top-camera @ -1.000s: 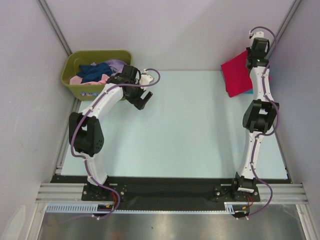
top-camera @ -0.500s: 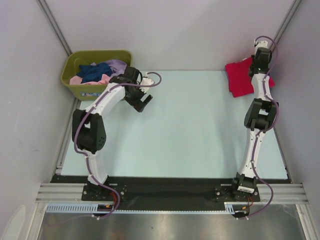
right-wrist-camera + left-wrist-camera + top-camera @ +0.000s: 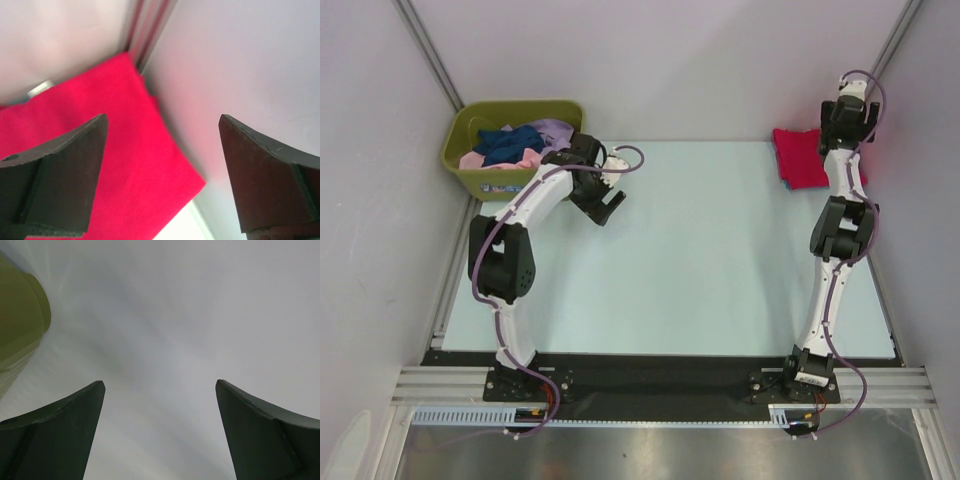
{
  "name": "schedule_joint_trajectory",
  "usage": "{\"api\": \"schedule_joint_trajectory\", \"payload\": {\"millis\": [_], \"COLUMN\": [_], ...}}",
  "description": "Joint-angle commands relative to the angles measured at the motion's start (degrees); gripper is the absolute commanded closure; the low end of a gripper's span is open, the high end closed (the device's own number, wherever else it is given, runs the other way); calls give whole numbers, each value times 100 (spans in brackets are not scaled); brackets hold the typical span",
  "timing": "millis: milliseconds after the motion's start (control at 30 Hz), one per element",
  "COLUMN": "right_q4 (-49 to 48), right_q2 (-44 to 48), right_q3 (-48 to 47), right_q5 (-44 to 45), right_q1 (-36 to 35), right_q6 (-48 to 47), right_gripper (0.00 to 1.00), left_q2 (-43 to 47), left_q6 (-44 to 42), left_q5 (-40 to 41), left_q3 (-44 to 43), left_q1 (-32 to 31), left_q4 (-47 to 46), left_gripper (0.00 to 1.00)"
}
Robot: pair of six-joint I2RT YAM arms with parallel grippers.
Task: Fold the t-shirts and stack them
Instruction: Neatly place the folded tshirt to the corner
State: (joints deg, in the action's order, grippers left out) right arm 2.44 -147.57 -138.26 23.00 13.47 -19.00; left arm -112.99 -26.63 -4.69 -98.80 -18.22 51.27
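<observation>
Red t-shirt (image 3: 802, 160) against far-right wall (image 3: 240, 60), right fingers (image 3: 60, 170) wide above; left fingers (image 3: 55, 435) wide near olive bin (image 3: 520, 103).

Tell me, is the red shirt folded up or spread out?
Folded. The red shirt lies as a small neat rectangle with straight edges, and no sleeves stick out.

Pale-blue table (image 3: 700, 260), seen from above: folded red t-shirt (image 3: 798, 158) lies flat at far-right corner; olive bin (image 3: 515, 104) at far-left corner; arm bases (image 3: 525, 380) bolted along near edge.
</observation>
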Motion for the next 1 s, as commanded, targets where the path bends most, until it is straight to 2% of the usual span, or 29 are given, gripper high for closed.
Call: {"api": "schedule_joint_trajectory", "payload": {"millis": [0, 200, 300, 367, 400, 633, 733, 967], "right_q4": [343, 1328, 1444, 1488, 1514, 1549, 1996, 3411], "right_q2": [1009, 2274, 3258, 3838, 4363, 6982, 7958, 9761], "right_q3": [324, 1282, 2431, 3038, 3720, 6701, 7450, 8489], "right_q5": [-505, -929, -903, -973, -1130, -1719, -1773, -1798], "right_q1": [-231, -582, -714, -776, -837, -1066, -1101, -1110], "right_q6": [484, 1398, 1900, 2469, 2594, 3622, 3877, 4133], "right_gripper": [2, 0, 0, 0, 0, 0, 0, 0], "left_q2": [189, 760, 1304, 1821, 2016, 3756, 4380, 5883], "left_q6": [-79, -237, -237, -211, -193, -149, -70, 35], "left_q5": [-50, -58, -207, -304, -331, -436, -393, -226], "left_q3": [-201, 19, 335, 729, 896, 2801, 3531, 5150], "left_q1": [29, 46, 73, 117, 134, 222, 222, 240], "left_q4": [50, 129, 77, 33, -46, -503, -679, -1303], "left_gripper": [2, 2, 1, 1, 1, 0, 0, 0]}}
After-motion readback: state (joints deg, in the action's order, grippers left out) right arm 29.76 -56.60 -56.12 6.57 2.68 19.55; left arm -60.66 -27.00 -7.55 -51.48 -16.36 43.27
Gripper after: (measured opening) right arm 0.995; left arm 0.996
